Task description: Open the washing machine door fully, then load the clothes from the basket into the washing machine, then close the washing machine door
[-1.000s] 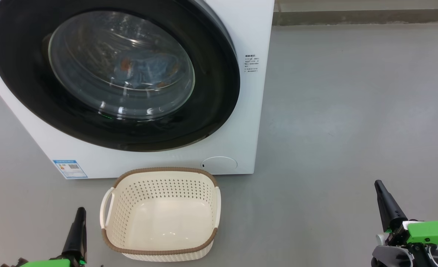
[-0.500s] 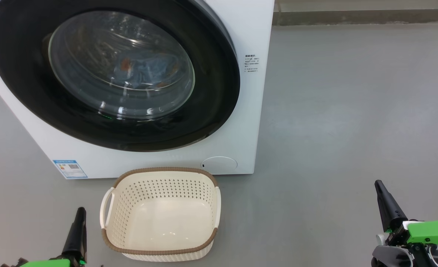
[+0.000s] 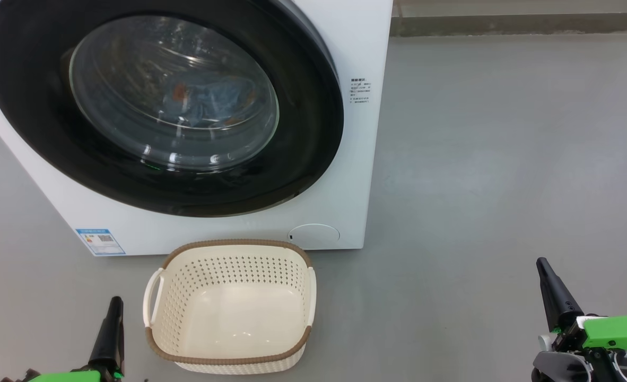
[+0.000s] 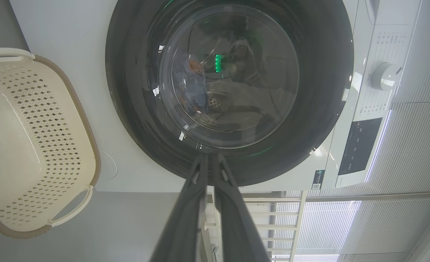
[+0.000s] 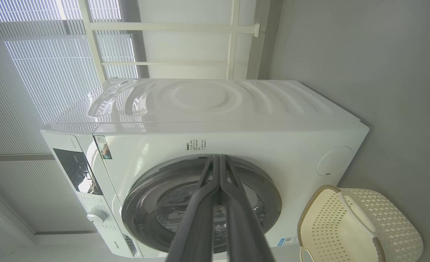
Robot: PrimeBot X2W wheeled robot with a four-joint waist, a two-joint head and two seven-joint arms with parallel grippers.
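Gripper left (image 3: 115, 302): fingers pressed together, nothing held, just left of basket (image 3: 234, 245)
Door (image 3: 37, 106): flush on washing machine (image 3: 356, 42)
Clothes (image 3: 212, 103): blue bundle behind door glass, probably inside machine, blurry
Basket: on floor (image 3: 478, 159) just before machine
Gripper right (image 3: 542, 263): fingers together, well right of basket

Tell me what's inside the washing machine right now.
Through the closed door, blue clothes with orange prints lie in the drum. The door's black rim and reflections hide the rest.
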